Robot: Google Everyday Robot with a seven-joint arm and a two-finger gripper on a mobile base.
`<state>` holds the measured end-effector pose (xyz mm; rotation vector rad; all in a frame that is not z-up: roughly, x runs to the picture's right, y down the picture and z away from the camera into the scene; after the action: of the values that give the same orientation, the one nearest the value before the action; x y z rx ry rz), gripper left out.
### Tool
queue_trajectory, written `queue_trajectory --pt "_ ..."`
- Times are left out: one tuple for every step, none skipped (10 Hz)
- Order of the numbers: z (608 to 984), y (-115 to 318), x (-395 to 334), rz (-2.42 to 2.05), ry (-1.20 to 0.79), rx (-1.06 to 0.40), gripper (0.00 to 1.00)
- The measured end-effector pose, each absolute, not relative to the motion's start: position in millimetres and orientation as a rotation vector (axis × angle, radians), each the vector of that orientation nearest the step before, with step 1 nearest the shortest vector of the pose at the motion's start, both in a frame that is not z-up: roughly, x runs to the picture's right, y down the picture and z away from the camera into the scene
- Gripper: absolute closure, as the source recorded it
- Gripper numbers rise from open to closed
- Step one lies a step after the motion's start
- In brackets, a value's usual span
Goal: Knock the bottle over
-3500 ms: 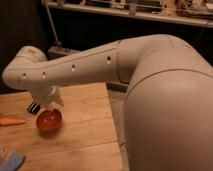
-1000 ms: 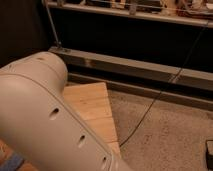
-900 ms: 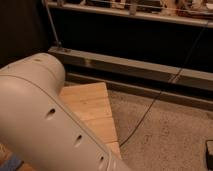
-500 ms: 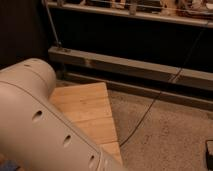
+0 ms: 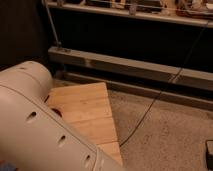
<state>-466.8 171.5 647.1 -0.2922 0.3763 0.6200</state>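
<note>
Out of view, one closed pincer; one arm (image 5: 35,130) over one table (image 5: 90,107).

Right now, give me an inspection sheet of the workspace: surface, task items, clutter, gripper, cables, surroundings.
Surface: wooden table, only its right part shows; the robot arm covers the rest.
Job's things: bottle, nothing seen; it may be behind the arm.
Clutter: a reddish sliver at the arm's edge; cannot tell what it is.
Grippers: the gripper is out of view, somewhere past the arm; shut.
Cables: one thin dark cable runs from the upper right down to the floor beside the table.
Surroundings: speckled floor, a metal rail along a dark wall, and a shelf at the top.
</note>
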Motion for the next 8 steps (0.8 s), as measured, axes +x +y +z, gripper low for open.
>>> queue_trajectory --pt "630 216 -482 0.554 0.363 -0.398 1.00" --pt "622 234 -490 0.521 0.352 -0.439 1.00" --pt "620 243 -493 0.498 0.342 -0.461 1.00" --pt "614 249 -500 0.476 0.319 -0.492 1.00" --pt "610 250 -505 0.471 0.301 -0.506 1.00" --pt "602 247 -514 0.473 0.257 -0.521 1.00" --pt "597 237 -521 0.481 0.213 -0.514 1.00" --pt "592 230 -527 0.483 0.180 -0.508 1.00"
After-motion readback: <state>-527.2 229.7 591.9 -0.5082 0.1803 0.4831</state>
